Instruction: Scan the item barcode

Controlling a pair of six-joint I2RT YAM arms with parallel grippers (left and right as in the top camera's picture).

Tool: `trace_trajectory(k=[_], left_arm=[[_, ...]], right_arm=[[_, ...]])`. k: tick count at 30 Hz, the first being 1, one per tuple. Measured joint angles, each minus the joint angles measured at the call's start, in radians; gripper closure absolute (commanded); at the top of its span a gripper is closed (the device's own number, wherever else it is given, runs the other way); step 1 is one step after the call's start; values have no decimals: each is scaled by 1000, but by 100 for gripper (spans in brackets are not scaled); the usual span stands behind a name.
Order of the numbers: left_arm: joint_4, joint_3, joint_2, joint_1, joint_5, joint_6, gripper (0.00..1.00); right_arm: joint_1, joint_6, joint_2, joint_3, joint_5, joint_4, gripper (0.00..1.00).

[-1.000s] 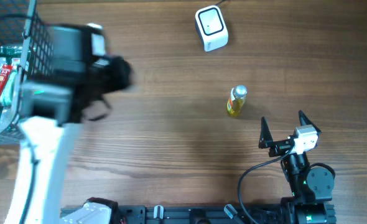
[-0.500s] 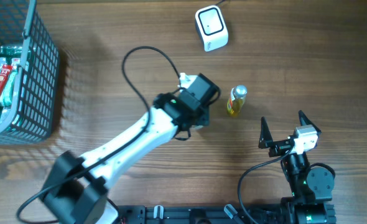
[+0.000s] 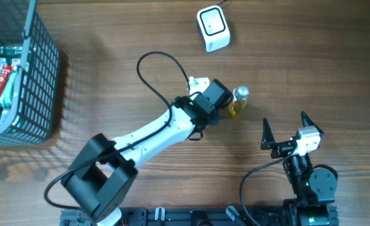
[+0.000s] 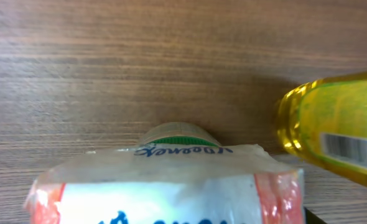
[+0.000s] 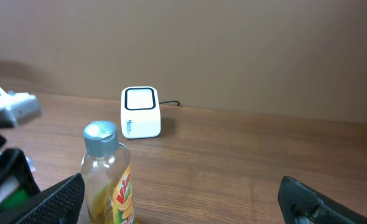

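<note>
Two grippers: left gripper (image 3: 221, 103) clamps a white, red-edged packet (image 4: 171, 186) just left of the upright bottle (image 3: 237, 102), scanner (image 3: 212, 28) beyond; right gripper (image 3: 286, 125) gapes wide, empty, near right.

- Soft, even overhead light; wooden table (image 3: 141, 37) uniformly bright.
- Wire basket (image 3: 44, 63) casts a faint shadow rightward.
- Left wrist view: packet (image 4: 171, 193) near the lens looks soft; yellow bottle (image 4: 339, 124) glints.

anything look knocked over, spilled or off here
Nothing stands out: the bottle stands upright and unspilled, and the scanner sits flat. Only the left gripper, holding a tube, sits very close to the bottle.
</note>
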Motion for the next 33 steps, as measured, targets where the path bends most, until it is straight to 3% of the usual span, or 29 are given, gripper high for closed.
trace_trajectory(k=[2,8,33], left_arm=[[7,1,11,-3,0,-5,23],[9,1,12,-3,0,-16,0],[8,1,-192,-3,0,-2,0]], right_arm=[[0,0,0,0,0,0,0],[0,0,0,0,0,0,0],[0,0,0,0,0,0,0]])
